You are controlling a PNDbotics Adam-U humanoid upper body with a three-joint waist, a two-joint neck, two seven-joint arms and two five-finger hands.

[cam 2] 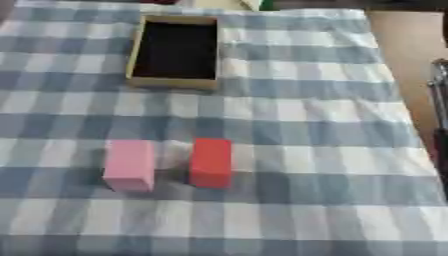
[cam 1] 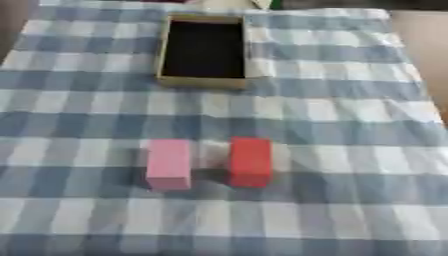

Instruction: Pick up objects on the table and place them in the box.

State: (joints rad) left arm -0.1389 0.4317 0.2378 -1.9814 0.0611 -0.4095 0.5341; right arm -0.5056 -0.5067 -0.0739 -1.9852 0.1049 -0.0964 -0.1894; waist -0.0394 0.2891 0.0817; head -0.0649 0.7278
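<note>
A pink block [cam 1: 168, 164] and a red block [cam 1: 250, 162] stand side by side on the checked cloth, a small gap between them, the pink one on the left. An open cardboard box [cam 1: 163, 50] with a dark inside lies further back, left of centre. Nothing shows inside it. At the right edge of the right eye view there is a thin dark and silver sliver of my right arm or hand [cam 2: 440, 95], well away from the blocks. My left hand is outside both views.
The table is covered by a blue and white checked cloth [cam 1: 350, 125]. Its right edge borders bare brown table top [cam 2: 407, 40]. Small dark and green things [cam 1: 271, 4] sit past the cloth's far edge.
</note>
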